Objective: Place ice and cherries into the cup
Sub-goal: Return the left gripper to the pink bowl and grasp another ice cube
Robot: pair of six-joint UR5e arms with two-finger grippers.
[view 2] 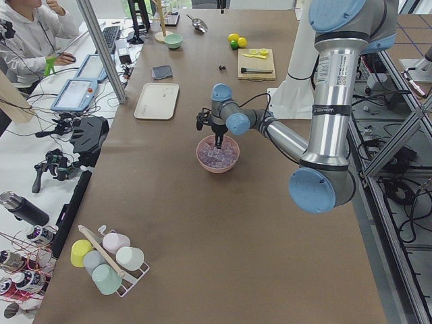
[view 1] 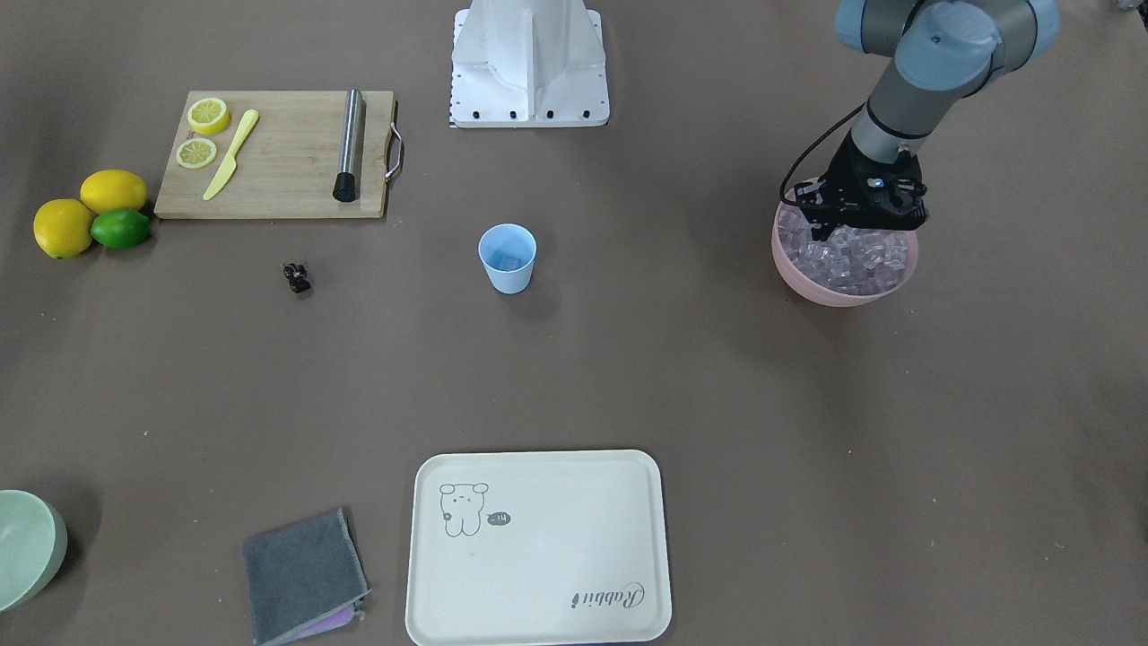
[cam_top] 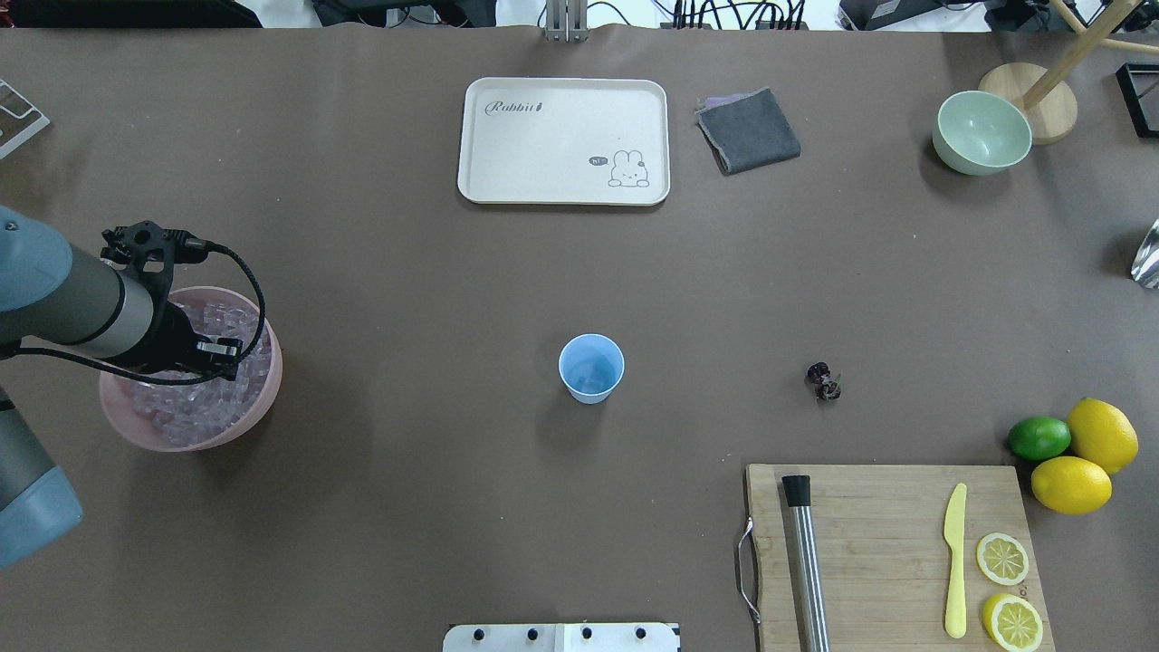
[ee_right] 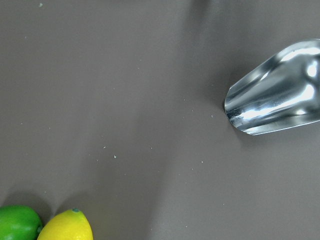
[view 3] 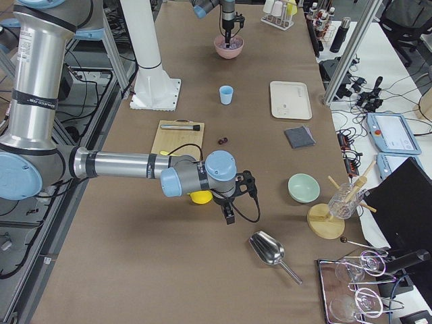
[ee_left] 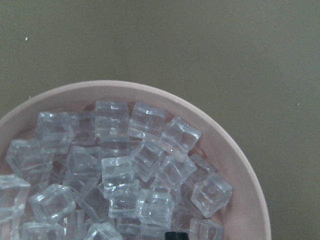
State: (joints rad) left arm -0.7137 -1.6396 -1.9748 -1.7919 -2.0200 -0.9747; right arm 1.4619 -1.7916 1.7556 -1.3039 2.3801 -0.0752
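Overhead exterior: left gripper (cam_top: 217, 355) low over ice (cam_top: 181, 412), cubes directly beneath; cup (cam_top: 591, 367) well apart rightward; finger opening and hold: cannot tell.

We list this as a robotics lab. Noted: brown-covered surface (view 2: 202, 223), aluminium frame post (view 2: 101, 47), teach pendants (view 2: 75, 94), loose cables (view 2: 64, 125), a seated person (view 2: 30, 34) alongside.

One blue cup (cam_top: 590, 367), one small cluster of cherries (cam_top: 823, 381), and more ice cubes (ee_left: 145, 165) than can be counted, heaped in one pink bowl (cam_top: 263, 398). One green bowl (cam_top: 982, 132). Two whole lemons (cam_top: 1101, 435), one lime (cam_top: 1039, 437), two lemon slices (cam_top: 1001, 558). One each of cutting board (cam_top: 878, 543), yellow knife (cam_top: 954, 560), metal rod (cam_top: 805, 561), tray (cam_top: 561, 136), grey cloth (cam_top: 748, 129) and metal scoop (ee_right: 275, 95).
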